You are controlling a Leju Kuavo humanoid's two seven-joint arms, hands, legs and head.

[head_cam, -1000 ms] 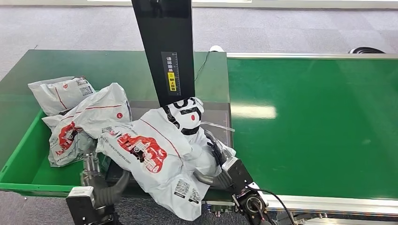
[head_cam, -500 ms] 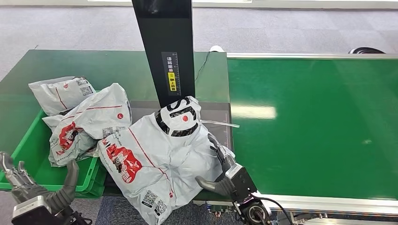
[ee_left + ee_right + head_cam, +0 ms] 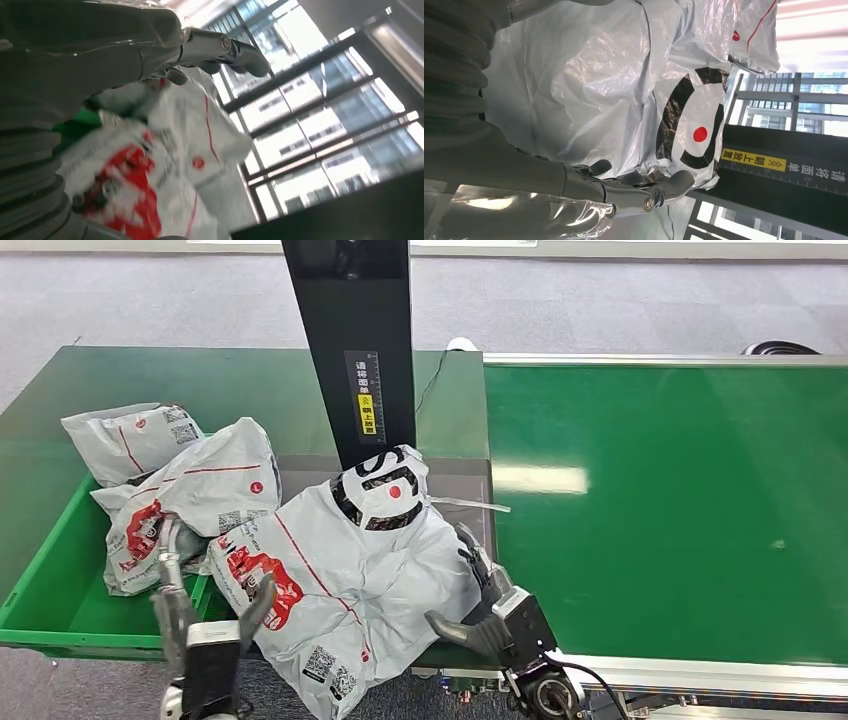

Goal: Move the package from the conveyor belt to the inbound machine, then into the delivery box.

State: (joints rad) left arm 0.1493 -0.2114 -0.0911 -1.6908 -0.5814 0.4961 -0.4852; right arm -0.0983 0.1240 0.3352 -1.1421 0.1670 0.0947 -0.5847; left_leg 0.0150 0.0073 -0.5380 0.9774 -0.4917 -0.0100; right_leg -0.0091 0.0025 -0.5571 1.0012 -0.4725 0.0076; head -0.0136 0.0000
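The package (image 3: 350, 580) slumps on the inbound machine (image 3: 455, 475), half over its near edge, propped by the right robot hand (image 3: 480, 605) spread against its side, while the left robot hand (image 3: 205, 615) opens wide beside it, nearer the box (image 3: 60, 580), apparently to drag it in.

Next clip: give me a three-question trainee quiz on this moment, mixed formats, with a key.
1. True or false: the big white package lies out on the green conveyor belt.
2. Multiple choice: where are the two other white bags? A) on the belt B) in the green delivery box C) on the floor
3. Short answer: which hand is against the package's side nearest the belt?

Key
1. False: it sits on the grey platform of the inbound machine, below the black post, its lower end hanging over the near edge.
2. B
3. The right hand; the left hand is raised with fingers apart at the other side.
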